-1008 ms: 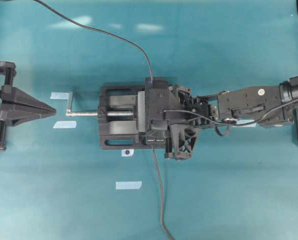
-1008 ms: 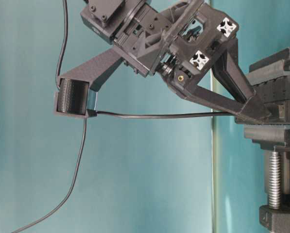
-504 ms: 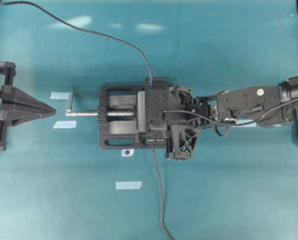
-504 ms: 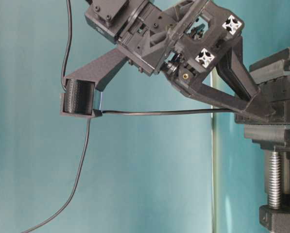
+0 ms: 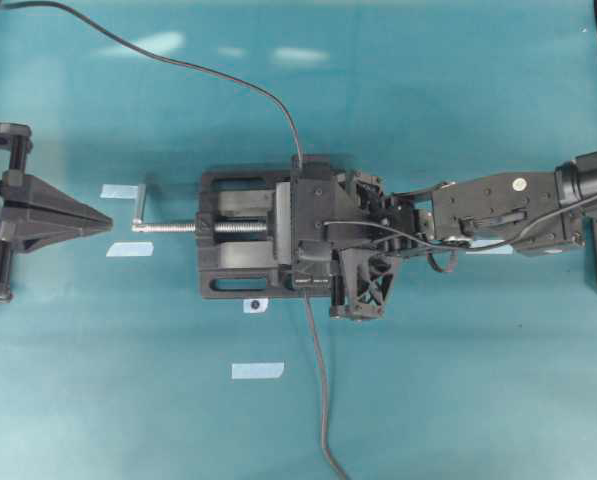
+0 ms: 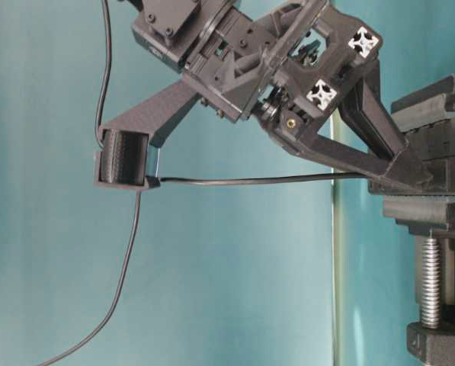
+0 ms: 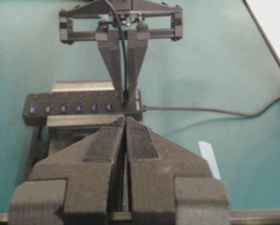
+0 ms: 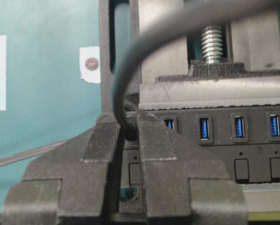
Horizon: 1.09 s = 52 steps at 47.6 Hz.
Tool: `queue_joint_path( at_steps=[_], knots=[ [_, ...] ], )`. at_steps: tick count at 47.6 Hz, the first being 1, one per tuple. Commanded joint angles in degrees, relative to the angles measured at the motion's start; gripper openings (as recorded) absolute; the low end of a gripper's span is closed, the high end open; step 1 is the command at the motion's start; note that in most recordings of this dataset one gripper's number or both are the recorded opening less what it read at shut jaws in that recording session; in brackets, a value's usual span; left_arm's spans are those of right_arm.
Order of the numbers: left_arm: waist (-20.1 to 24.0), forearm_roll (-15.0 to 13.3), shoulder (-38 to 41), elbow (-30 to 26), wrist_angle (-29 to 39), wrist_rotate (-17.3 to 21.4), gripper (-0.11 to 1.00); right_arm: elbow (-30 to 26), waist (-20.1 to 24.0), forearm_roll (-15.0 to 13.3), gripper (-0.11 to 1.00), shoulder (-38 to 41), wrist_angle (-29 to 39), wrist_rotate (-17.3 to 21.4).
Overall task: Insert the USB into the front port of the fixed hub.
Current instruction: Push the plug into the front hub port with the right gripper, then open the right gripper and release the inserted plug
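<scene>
The right wrist view shows the right end effector (image 8: 129, 133) pinching the USB (image 8: 130, 132) at the fixed hub (image 8: 215, 140), left of its blue ports. Overhead, the arm hides this at frame centre. Compared with a second ago, little has changed. The left end effector (image 7: 125, 136) is pressed together, empty.

black hub (image 8: 215, 136) with blue ports (image 8: 204, 127) and small black buttons (image 8: 242, 168). black usb (image 8: 130, 133), thin black cable (image 5: 318, 380). black vise (image 5: 240, 235), silver screw (image 5: 193, 227). teal table (image 5: 458, 400), pale blue tape strips (image 5: 257, 371). black right gripper (image 8: 128, 154), ribbed black pads (image 8: 101, 140). black left gripper (image 7: 125, 140).
</scene>
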Motion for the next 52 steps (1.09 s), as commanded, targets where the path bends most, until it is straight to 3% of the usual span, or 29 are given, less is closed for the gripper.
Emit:
queue_joint_path(
  at_steps=[1, 14, 31, 52],
  knots=[
    [0.0, 0.2, 0.3, -0.9, -0.3, 0.0, 0.0, -0.8, 1.1, 0.2, 0.07, -0.1, 0.4, 0.4],
    [0.0, 0.2, 0.2, -0.7, -0.3, 0.0, 0.0, -1.7, 0.9, 0.2, 0.19, -0.4, 0.2, 0.5],
    [-0.1, 0.2, -0.2, -0.6, -0.3, 0.0, 0.0, -3.5, -0.3, 0.1, 0.68, -1.5, 0.4, 0.8],
    [-0.1, 0.2, -0.7, -0.4, -0.3, 0.0, 0.0, 0.3, -0.7, 0.3, 0.7, -5.5, -3.8, 0.8]
  ],
)
